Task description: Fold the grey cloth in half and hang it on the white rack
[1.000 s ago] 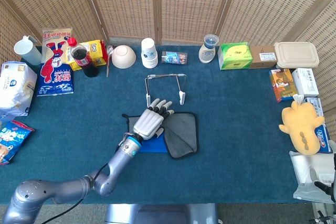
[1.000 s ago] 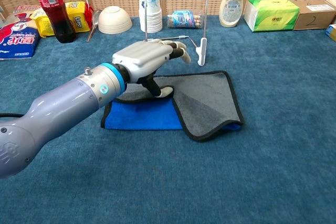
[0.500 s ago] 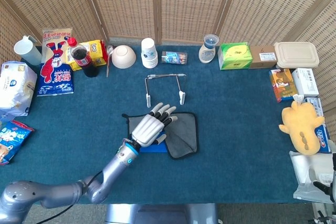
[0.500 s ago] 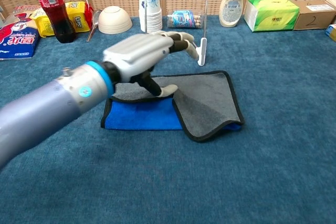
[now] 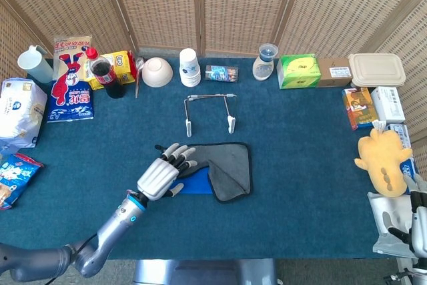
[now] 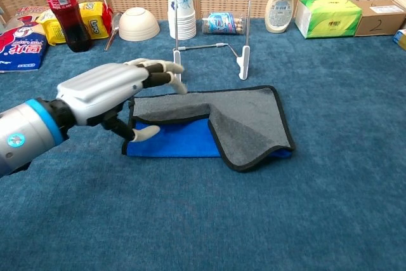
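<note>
Grey cloth (image 6: 244, 122): matt, soft fabric, blue underside. Rack (image 6: 212, 26): thin shiny metal. Tabletop (image 6: 330, 207): rough teal carpet.

Grey cloth (image 5: 223, 168) lies mid-table, partly folded, blue underside showing at its left. Left hand (image 5: 160, 177) hovers at cloth's left edge, fingers spread, holding nothing. White rack (image 5: 209, 111) stands just behind cloth, toward the table's (image 5: 300, 191) back edge. Right hand (image 5: 415, 228) barely visible at front right corner; its pose is unclear.
</note>
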